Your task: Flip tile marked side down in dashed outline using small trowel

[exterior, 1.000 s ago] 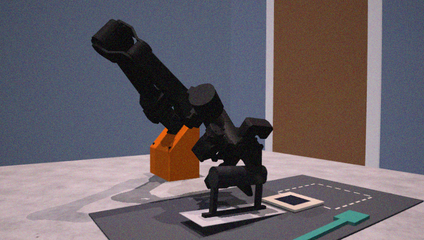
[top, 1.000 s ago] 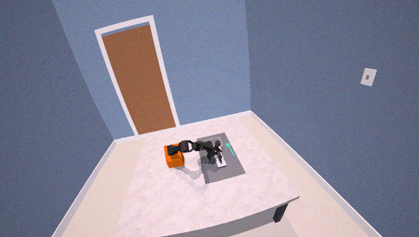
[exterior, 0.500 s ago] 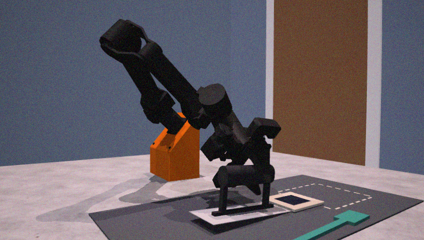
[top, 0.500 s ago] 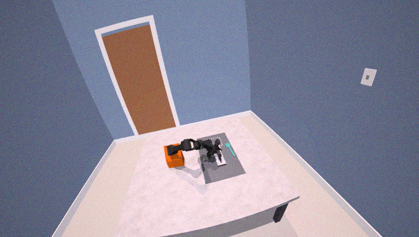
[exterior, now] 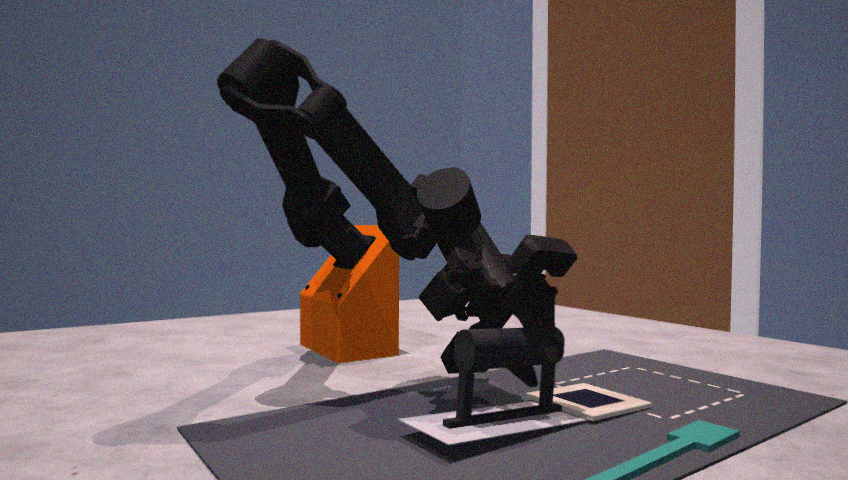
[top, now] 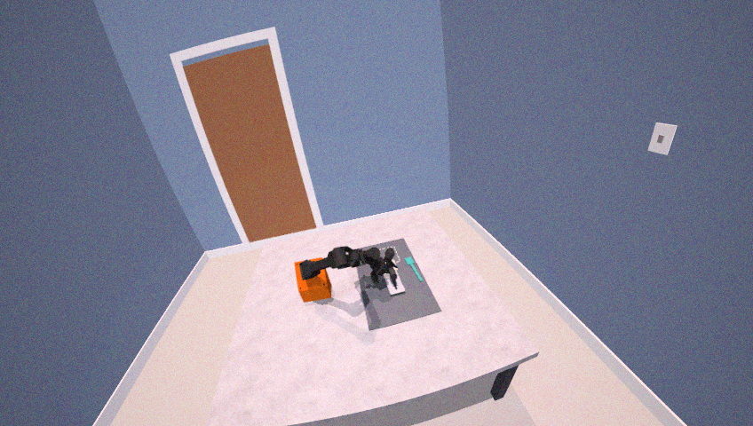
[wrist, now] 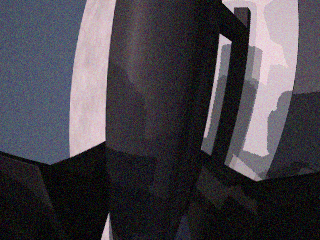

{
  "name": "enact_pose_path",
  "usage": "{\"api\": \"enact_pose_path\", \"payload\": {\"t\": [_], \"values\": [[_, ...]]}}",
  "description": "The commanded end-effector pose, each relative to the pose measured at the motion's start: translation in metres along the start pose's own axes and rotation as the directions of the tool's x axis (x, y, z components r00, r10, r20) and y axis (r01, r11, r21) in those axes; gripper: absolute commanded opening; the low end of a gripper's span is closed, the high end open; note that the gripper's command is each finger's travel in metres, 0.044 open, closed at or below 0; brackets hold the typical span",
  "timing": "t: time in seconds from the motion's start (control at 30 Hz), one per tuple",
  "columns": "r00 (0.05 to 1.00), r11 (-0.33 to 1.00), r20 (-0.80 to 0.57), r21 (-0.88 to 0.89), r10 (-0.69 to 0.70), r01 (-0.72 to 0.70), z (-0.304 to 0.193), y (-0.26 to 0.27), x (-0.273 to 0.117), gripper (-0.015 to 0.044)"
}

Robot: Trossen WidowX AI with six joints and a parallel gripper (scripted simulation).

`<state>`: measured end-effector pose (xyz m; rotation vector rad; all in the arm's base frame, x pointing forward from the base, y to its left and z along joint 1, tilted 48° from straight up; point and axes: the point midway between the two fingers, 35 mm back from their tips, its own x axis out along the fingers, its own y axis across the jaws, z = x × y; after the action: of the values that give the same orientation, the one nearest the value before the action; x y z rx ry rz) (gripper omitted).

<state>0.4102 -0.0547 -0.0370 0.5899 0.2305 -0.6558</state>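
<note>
The small trowel has a white flat blade and a dark raised handle. My gripper is shut on that handle, which fills the middle of the wrist view. The blade is low over the mat, tilted, its rear edge raised. Its front edge meets the near left side of the cream tile; whether it is under the tile is unclear. The tile's dark square faces up. It lies across the near left part of the dashed outline. The arm mostly hides the tile in the top view.
A teal spatula lies on the mat to the right of the blade. The orange arm base stands on the pale table to the left of the mat.
</note>
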Motion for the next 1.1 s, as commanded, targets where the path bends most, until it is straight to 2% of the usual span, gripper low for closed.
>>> {"api": "enact_pose_path", "payload": {"t": [0.0, 0.23, 1.07], "values": [[1.000, 1.000, -0.021, 0.009, 0.013, -0.013, -0.004, 0.004, -0.002, 0.0000], [0.997, 0.997, -0.074, 0.072, 0.015, -0.010, 0.001, 0.010, -0.007, 0.0000], [0.997, 0.997, -0.079, 0.079, 0.016, -0.010, -0.025, 0.041, -0.033, 0.0000]]}}
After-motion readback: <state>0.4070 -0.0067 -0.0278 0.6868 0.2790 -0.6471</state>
